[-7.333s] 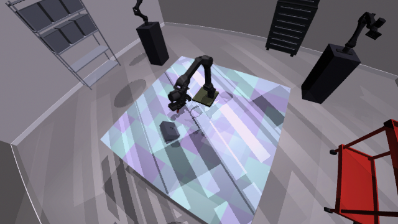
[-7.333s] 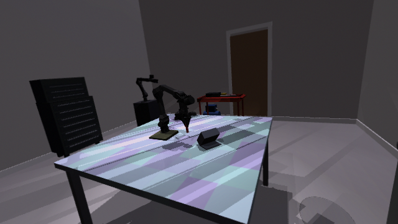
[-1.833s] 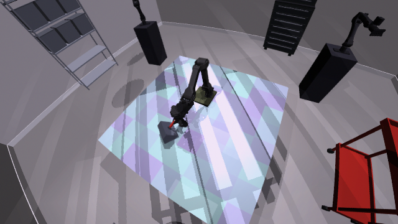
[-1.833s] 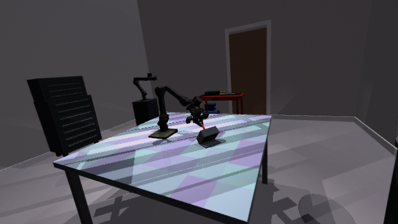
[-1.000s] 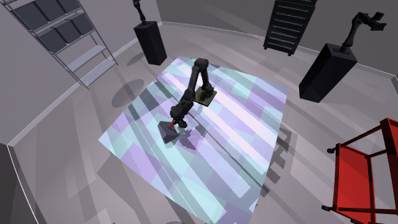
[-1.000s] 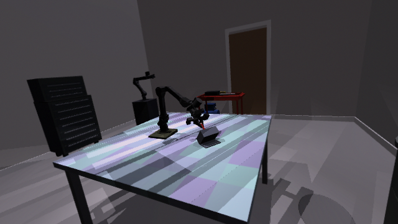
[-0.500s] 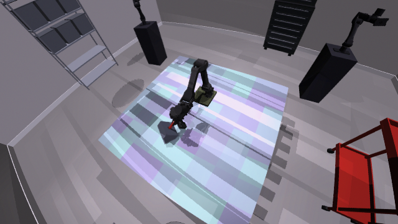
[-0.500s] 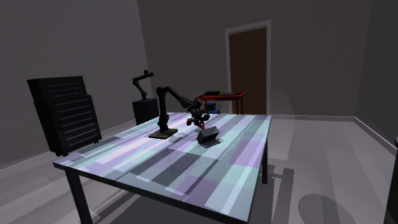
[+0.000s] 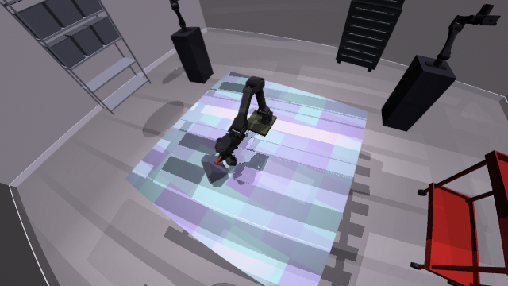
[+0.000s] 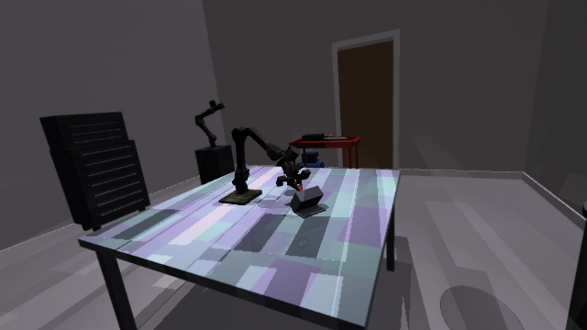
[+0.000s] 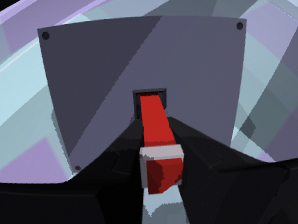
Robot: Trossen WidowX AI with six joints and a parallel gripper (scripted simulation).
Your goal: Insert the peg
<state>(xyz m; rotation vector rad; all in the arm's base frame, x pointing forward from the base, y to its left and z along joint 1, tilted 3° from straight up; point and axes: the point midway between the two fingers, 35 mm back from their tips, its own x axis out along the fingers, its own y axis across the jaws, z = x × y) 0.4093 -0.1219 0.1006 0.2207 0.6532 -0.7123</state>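
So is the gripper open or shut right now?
Shut on the red peg: the wrist view shows it between the gripper's fingers.

Red peg [image 9: 218, 160] [image 10: 299, 188] [image 11: 157, 120] at the square hole [image 11: 150, 91].
The peg is flat-sided, with a pale band, and leans toward the grey sloped panel [image 9: 214, 171] [image 10: 308, 198] [image 11: 195, 65].

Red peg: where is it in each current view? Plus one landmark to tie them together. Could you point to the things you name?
Top: the peg [image 9: 218, 160] [image 10: 299, 188] [image 11: 158, 120] is left of and a little below center, a short red bar beside the gripper.
Exterior: just right of and below center, a small red sliver above the panel.
Wrist: center to lower middle, running from the hole down between the fingers.
Shared landmark: the gray sloped panel [image 9: 214, 171] [image 10: 308, 198] [image 11: 200, 65], at the peg's far end in all three.
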